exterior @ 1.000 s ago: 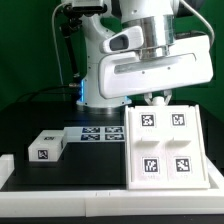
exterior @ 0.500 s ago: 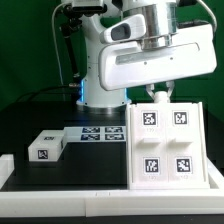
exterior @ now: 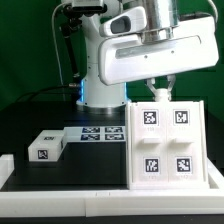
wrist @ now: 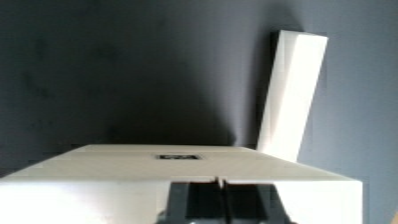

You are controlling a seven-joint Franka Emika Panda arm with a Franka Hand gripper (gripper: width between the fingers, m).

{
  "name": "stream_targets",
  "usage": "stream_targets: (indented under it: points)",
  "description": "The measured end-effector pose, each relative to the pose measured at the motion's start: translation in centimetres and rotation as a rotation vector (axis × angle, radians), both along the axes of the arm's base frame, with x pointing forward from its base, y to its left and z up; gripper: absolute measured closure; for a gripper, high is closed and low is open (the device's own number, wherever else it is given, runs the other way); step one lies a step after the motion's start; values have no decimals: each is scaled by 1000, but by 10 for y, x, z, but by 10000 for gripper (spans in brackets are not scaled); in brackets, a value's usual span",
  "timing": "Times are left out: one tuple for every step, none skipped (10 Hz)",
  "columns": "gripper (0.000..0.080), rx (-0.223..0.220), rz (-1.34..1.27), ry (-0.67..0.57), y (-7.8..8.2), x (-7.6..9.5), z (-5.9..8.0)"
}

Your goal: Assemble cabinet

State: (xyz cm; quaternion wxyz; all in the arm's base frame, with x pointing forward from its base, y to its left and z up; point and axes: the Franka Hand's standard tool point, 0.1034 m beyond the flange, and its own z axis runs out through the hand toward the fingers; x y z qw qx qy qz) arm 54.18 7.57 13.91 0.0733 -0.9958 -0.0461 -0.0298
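Observation:
The cabinet's large white body [exterior: 165, 143] stands at the exterior view's right, with four square tags on its front. It also fills the near part of the wrist view [wrist: 143, 165]. A smaller white block [exterior: 47, 147] with a tag lies at the left. My gripper [exterior: 159, 92] is closed on the small white knob at the body's top edge. In the wrist view the gripper [wrist: 217, 200] shows its dark fingers [wrist: 192, 203] closed on the knob.
The marker board [exterior: 100, 133] lies flat between the block and the body. A low white rail [exterior: 60, 182] runs along the table's front edge. A long white strip [wrist: 294, 90] stands beyond the body in the wrist view. The arm's base [exterior: 100, 80] rises behind.
My gripper has risen with the cabinet body's knob in its grasp, tilting the body more upright. The block stays where it was.

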Motion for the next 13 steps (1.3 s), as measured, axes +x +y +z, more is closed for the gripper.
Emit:
stream_targets:
  points:
    - [798, 1, 1, -1, 0, 2, 2]
    - [798, 1, 2, -1, 0, 3, 3]
    - [798, 2, 4, 0, 2, 4, 5]
    - [798, 1, -1, -13, 4, 5, 5]
    - [798, 2, 1, -13, 5, 5, 5]
    - [798, 2, 1, -12, 4, 5, 4]
    - [798, 2, 1, -12, 4, 5, 5]
    - [798, 5, -17, 0, 7, 8, 9]
    - [798, 7, -22, 1, 9, 10, 11]
    - [768, 7, -19, 3, 9, 9, 10]
    - [633, 7, -18, 3, 9, 9, 10]
    - [498, 7, -19, 4, 9, 8, 9]
    - [498, 6, -31, 6, 4, 4, 4]
